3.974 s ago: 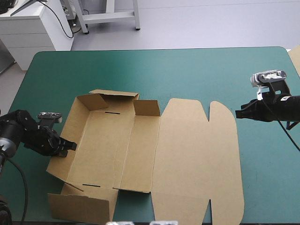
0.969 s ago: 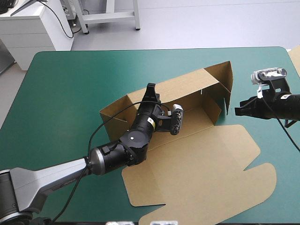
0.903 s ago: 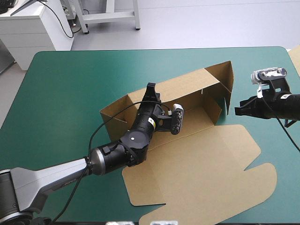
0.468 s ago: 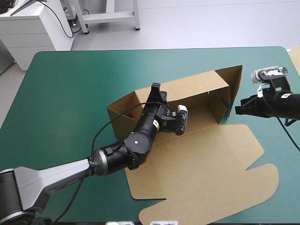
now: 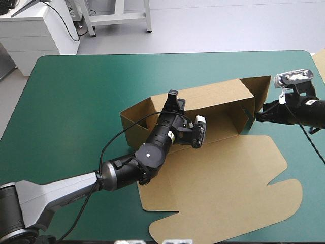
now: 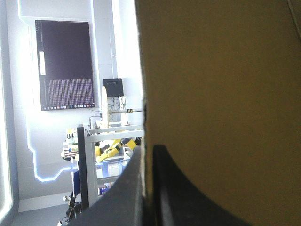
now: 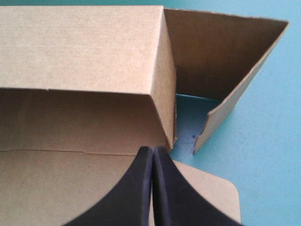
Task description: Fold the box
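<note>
Box (image 5: 223, 124): lay between both grippers, back wall (image 5: 213, 95) up, lid (image 5: 228, 173) flat.
Left gripper (image 6: 147, 153): pinched the back wall's top edge, I think to hold it upright.
Right gripper (image 7: 153, 153): fingers pressed together, just before the end flap (image 7: 221, 56), probably to push it in.

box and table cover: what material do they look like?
Box: brown board, likely corrugated, with a matte, unprinted face. Creased fold lines, raw cut edges and faint ribbing show. Table cover: teal-green, smooth and even, with a slight sheen. Perhaps a vinyl or rubber mat; no weave can be made out.
</note>
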